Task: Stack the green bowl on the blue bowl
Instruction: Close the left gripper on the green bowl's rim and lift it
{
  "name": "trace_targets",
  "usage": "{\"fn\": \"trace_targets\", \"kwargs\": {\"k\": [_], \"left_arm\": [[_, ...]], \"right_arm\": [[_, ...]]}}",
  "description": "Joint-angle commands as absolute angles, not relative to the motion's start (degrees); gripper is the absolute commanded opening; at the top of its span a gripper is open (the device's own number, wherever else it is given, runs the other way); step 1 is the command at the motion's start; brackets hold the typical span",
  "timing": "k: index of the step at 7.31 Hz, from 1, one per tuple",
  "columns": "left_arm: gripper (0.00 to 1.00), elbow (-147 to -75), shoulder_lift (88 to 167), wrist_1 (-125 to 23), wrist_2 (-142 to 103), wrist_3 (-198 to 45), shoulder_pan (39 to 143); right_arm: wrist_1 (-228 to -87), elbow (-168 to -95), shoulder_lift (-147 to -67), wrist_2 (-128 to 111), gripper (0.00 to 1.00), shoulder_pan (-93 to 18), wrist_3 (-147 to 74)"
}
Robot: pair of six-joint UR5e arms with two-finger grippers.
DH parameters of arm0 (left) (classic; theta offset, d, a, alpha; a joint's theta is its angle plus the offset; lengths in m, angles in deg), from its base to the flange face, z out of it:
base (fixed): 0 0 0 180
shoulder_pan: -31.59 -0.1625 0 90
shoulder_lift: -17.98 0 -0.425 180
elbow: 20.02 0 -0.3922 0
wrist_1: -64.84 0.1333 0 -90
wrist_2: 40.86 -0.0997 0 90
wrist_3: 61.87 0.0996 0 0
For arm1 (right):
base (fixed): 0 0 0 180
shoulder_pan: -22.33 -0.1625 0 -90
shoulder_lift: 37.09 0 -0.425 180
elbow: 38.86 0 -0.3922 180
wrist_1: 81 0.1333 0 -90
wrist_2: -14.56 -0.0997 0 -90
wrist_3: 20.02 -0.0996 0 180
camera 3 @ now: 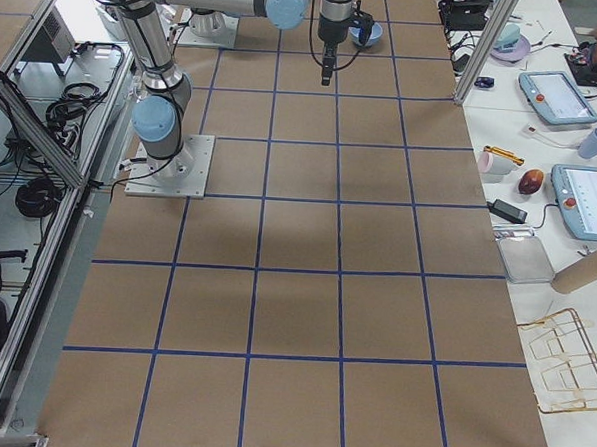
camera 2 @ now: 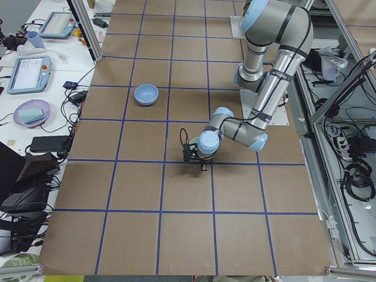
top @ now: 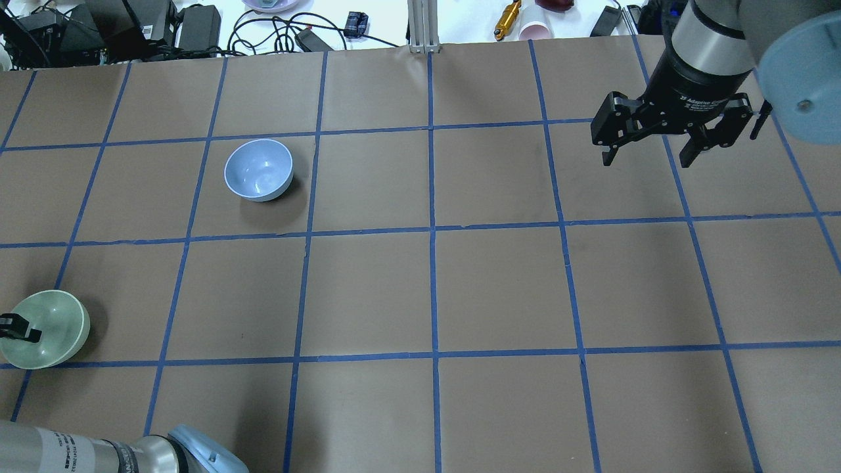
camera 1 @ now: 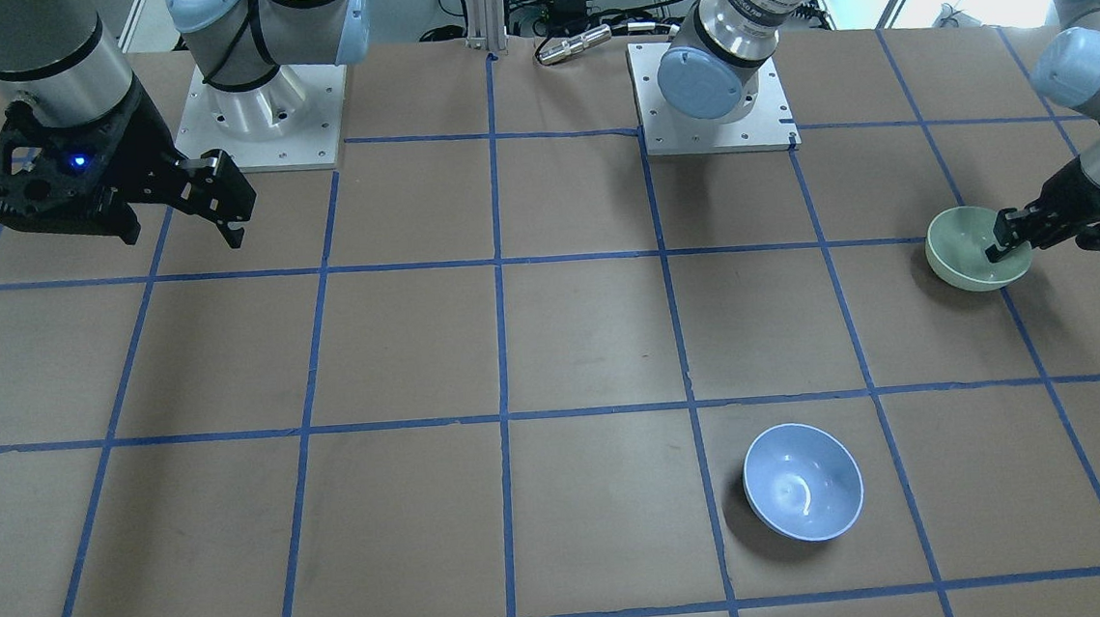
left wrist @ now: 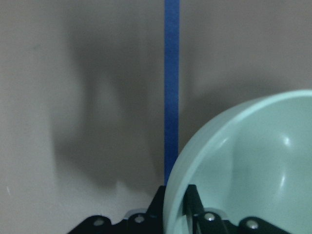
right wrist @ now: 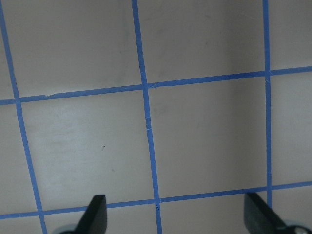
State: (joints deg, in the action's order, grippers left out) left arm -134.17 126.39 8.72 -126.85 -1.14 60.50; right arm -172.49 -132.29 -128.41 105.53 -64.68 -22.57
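Two claws work over a brown-paper table (top: pixel 460 289) gridded with blue tape (top: pixel 431 230); cables (top: pixel 263 29) clutter the bench beyond. The right claw (top: pixel 647 154) hangs above the table, spread wide, holding nothing. The left claw (camera 1: pixel 1002 240) pinches the green bowl (camera 1: pixel 962 251) by its rim, one finger inside. Well apart, the blue bowl (camera 1: pixel 802 484) sits upright.

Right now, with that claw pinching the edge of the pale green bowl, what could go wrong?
The left gripper pinches the glossy pale green round bowl by one spot on its rim, so it may slip or tilt once carried. The glossy light blue round bowl sits well apart from it; an off-centre release there could leave the stack crooked or nudge that bowl away.
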Motion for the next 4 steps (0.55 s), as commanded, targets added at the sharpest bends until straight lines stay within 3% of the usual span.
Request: {"fn": "trace_targets", "kwargs": {"k": [1,4], "left_arm": [[0.0,-129.5,125.3,0.8,-126.6,-2.0,61.0],[0.0,-118.8,124.2,-11.2,-126.1,-8.3,65.6]], "right_arm": [[-172.5,-132.3,-128.4,105.5,1.0,-64.7,-22.6],[-172.5,-132.3,-128.4,105.5,1.0,-64.7,-22.6]]}}
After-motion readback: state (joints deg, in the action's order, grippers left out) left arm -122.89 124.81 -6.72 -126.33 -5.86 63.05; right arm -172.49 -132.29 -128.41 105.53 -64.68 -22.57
